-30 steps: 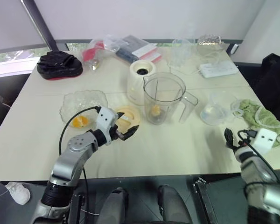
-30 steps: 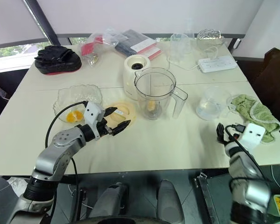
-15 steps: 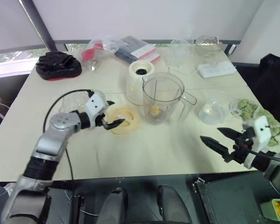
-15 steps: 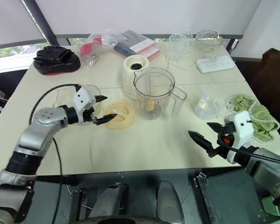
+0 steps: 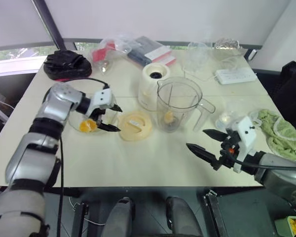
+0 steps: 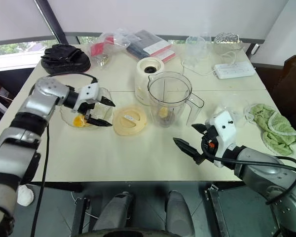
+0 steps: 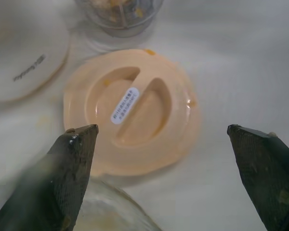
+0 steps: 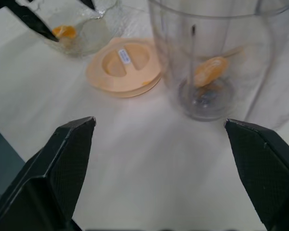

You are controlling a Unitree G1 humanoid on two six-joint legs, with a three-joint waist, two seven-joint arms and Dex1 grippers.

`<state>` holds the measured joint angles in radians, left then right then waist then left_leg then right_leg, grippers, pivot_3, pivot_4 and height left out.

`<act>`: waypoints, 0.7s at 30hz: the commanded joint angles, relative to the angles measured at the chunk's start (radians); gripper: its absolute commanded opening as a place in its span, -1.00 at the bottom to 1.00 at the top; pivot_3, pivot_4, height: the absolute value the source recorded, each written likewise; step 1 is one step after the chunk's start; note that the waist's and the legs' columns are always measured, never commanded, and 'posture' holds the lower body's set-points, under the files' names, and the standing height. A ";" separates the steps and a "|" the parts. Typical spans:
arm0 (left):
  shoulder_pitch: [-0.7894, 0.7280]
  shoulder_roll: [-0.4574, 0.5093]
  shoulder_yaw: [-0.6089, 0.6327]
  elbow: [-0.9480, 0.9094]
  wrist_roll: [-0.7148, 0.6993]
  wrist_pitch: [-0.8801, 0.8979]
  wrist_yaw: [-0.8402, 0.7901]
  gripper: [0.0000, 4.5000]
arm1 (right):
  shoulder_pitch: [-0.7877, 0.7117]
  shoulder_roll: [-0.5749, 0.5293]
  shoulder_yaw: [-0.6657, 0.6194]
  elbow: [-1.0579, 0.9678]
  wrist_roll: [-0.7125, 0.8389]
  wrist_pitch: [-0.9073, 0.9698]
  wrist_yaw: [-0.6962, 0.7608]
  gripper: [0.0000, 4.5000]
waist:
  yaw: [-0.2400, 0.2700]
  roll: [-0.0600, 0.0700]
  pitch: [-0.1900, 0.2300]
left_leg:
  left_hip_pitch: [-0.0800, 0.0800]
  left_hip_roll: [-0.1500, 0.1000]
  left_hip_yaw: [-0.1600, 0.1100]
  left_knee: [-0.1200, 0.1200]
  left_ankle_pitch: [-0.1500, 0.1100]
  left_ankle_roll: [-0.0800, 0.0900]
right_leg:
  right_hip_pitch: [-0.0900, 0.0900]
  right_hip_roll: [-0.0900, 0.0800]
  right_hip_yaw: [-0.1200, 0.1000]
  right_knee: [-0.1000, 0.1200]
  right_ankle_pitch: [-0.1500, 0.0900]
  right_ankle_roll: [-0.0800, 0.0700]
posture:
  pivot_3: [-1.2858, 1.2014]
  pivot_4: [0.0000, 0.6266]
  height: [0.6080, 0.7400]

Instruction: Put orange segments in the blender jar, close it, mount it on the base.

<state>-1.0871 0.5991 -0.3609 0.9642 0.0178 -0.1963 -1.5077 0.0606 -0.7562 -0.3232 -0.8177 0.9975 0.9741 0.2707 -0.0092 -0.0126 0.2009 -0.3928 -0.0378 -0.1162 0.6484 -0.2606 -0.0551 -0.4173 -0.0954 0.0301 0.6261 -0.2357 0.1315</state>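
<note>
Orange fruit shows in two places: one orange segment [image 8: 210,70] at the bottom of the single blender jar [image 5: 176,106], and one piece [image 8: 64,32] in the one glass bowl [image 6: 69,116]. One pale lid [image 5: 134,126] lies flat on the tabletop [image 5: 138,158] between bowl and jar; one white base [image 5: 152,85] stands behind the jar. The left hand [image 5: 119,120], fingers spread, has shifted from the lid to the bowl's rim. The right hand [image 5: 196,138], also spread and empty, has come nearer the jar.
</note>
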 commanded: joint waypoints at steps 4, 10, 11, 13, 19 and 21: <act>-0.121 -0.097 -0.041 0.250 0.159 -0.214 0.087 1.00 | 0.044 0.021 -0.040 -0.092 0.024 -0.028 -0.075 0.98 | -0.006 -0.001 0.001 | 0.000 0.000 0.000 0.000 -0.001 0.003 | -0.002 0.000 0.000 0.002 0.000 0.000 | 0.03 -0.52 1.00; -0.178 -0.179 -0.083 0.345 0.291 -0.250 0.205 1.00 | 0.073 0.017 -0.060 -0.116 0.032 -0.039 -0.116 0.98 | -0.002 -0.002 0.001 | 0.000 0.000 0.000 0.001 -0.002 0.003 | -0.002 0.000 0.000 0.003 0.000 0.001 | 0.03 -0.52 1.00; -0.186 -0.190 -0.088 0.354 0.310 -0.240 0.222 1.00 | 0.075 0.016 -0.062 -0.116 0.032 -0.041 -0.118 0.98 | -0.002 -0.002 0.001 | 0.000 0.000 0.000 0.001 -0.002 0.003 | -0.002 0.000 0.000 0.003 0.000 0.001 | 0.03 -0.52 1.00; -0.197 -0.210 -0.097 0.368 0.341 -0.218 0.254 1.00 | 0.078 0.013 -0.067 -0.115 0.034 -0.044 -0.121 0.98 | -0.003 -0.002 0.001 | 0.000 0.000 0.000 0.001 -0.002 0.003 | -0.002 0.000 0.000 0.003 0.000 0.001 | 0.03 -0.52 1.00; -0.214 -0.259 -0.130 0.395 0.439 -0.151 0.311 1.00 | 0.067 -0.024 -0.082 -0.102 0.055 -0.036 -0.115 0.98 | -0.004 -0.002 0.001 | 0.000 0.000 0.000 0.001 -0.002 0.003 | -0.002 0.000 0.000 0.003 0.000 0.001 | 0.03 -0.52 1.00; -0.215 -0.270 -0.147 0.400 0.472 -0.133 0.335 1.00 | 0.053 -0.041 -0.090 -0.093 0.074 -0.033 -0.114 0.98 | -0.004 -0.002 0.001 | 0.000 0.000 0.000 0.001 -0.002 0.003 | -0.002 0.000 0.000 0.004 0.000 0.001 | 0.03 -0.52 1.00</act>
<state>-1.2813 0.3302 -0.4861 1.3560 0.4485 -0.3481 -1.1934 0.1315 -0.7797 -0.3752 -0.8974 1.0436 0.9517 0.1538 -0.0133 -0.0150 0.2015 -0.3923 -0.0378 -0.1162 0.6489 -0.2622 -0.0523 -0.4189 -0.0952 0.0301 0.6297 -0.2359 0.1325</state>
